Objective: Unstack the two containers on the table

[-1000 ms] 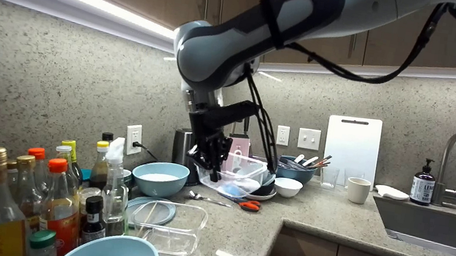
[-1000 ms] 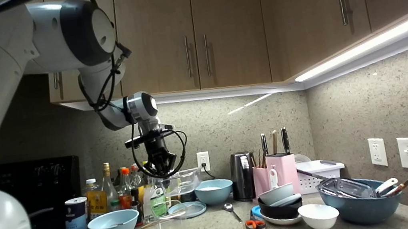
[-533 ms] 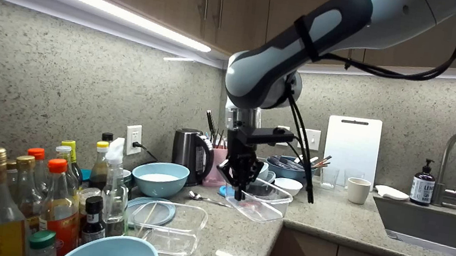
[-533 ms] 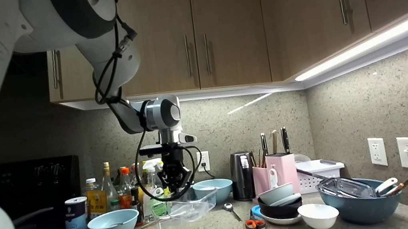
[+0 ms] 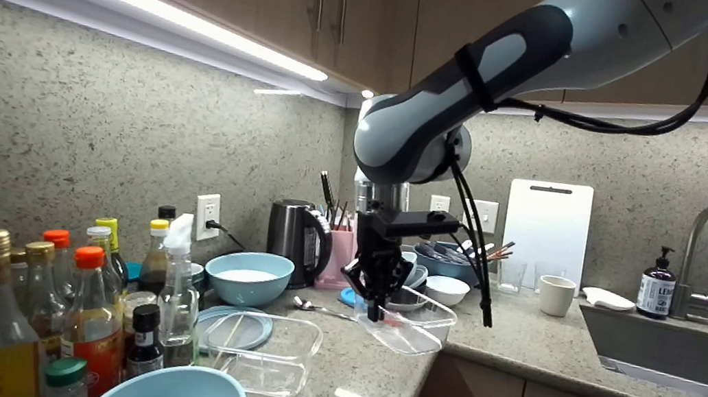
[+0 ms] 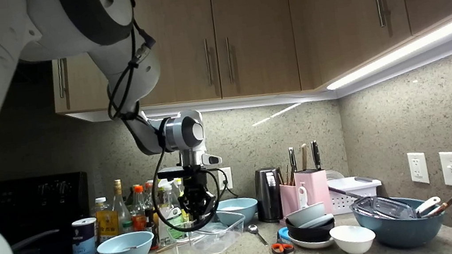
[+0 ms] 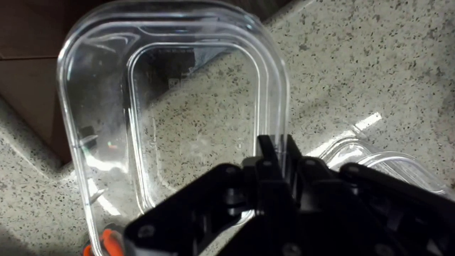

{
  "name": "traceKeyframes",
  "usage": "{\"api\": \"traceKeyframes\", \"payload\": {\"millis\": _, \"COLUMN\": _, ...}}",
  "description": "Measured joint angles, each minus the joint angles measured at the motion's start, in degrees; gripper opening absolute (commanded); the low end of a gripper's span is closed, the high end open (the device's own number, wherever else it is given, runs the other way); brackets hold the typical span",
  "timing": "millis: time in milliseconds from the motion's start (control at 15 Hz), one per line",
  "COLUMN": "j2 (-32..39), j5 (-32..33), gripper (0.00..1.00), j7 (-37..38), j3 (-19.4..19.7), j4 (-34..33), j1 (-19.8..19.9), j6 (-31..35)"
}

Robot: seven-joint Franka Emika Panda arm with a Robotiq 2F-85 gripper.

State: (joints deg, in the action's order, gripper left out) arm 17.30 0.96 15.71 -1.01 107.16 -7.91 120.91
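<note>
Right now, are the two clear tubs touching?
Apart: in an exterior view, a strip of countertop shows between the held tub and the other tub.

Clear tub in the black hand

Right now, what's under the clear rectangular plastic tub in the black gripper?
In the wrist view, speckled beige stone countertop and its edge show through the tub. The gripper covers one corner, hiding what's beneath.
</note>
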Motion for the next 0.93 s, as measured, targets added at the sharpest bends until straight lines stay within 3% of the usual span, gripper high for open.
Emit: {"api": "traceKeyframes", "payload": {"millis": 933, "j2": 18.21, "j5": 2.19, "gripper": 0.05, "j7": -3.70, "j3": 0.17, "j4": -18.69, "j1": 0.00, "j6": -2.30}}
